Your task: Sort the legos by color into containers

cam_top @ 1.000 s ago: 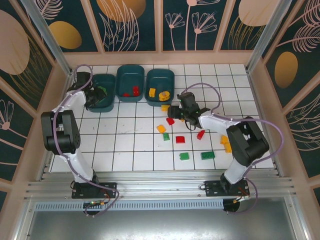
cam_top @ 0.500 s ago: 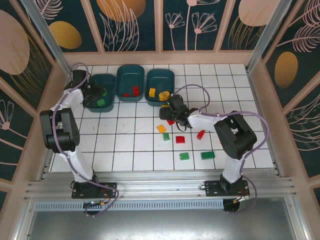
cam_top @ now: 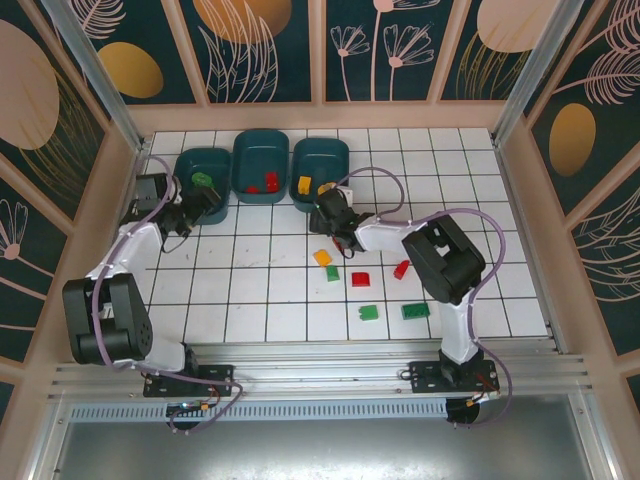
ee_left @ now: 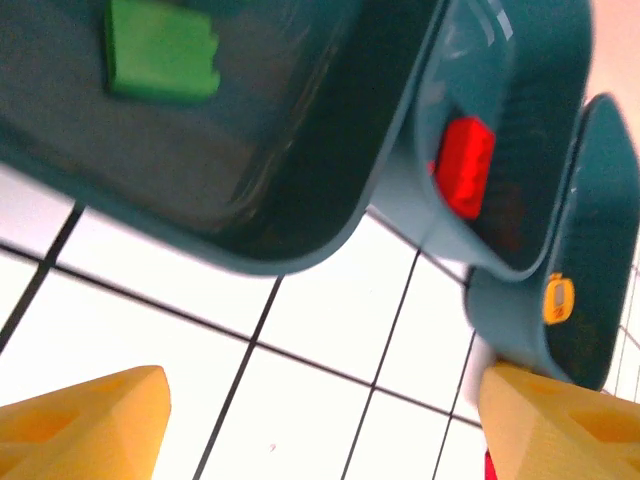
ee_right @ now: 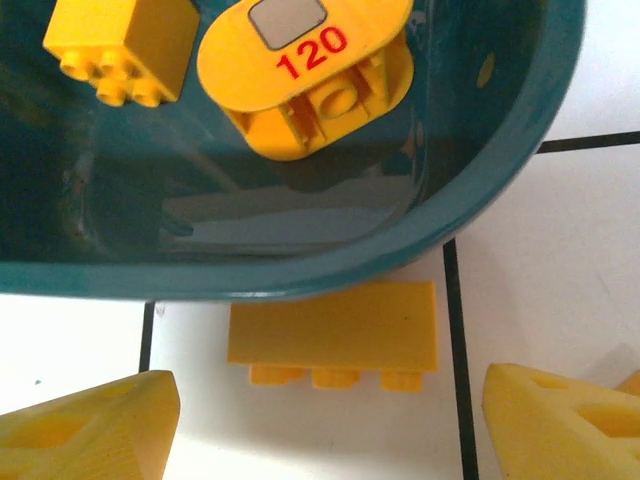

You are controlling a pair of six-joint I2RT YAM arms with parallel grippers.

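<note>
My right claw (ee_right: 325,430) hangs spread and empty over a flat yellow brick (ee_right: 333,338). The brick lies on the worktop (cam_top: 260,290) just outside the near rim of the right-hand bin (ee_right: 300,272), close against its wall, though I cannot tell whether it touches. Inside that bin sit a yellow block (ee_right: 120,45) and a rounded yellow piece (ee_right: 305,80) marked 120. On the other side, my left claw (ee_left: 320,425) is likewise spread with nothing between its fingers, poised just in front of the left-hand bin (ee_left: 300,200), which holds a green brick (ee_left: 160,50). The middle bin (ee_left: 425,215) next to it shows a red brick (ee_left: 465,165). By my reading the sorting is under way but well short of done: each bin has its colour started, while out on the tiles an orange brick (cam_top: 322,257), a small green brick (cam_top: 332,272), loose red bricks (cam_top: 360,279) and loose green bricks (cam_top: 369,313) have yet to be carried over. The flat yellow brick under my right claw looks the likeliest next pick, needing only a short lift over the rim.
</note>
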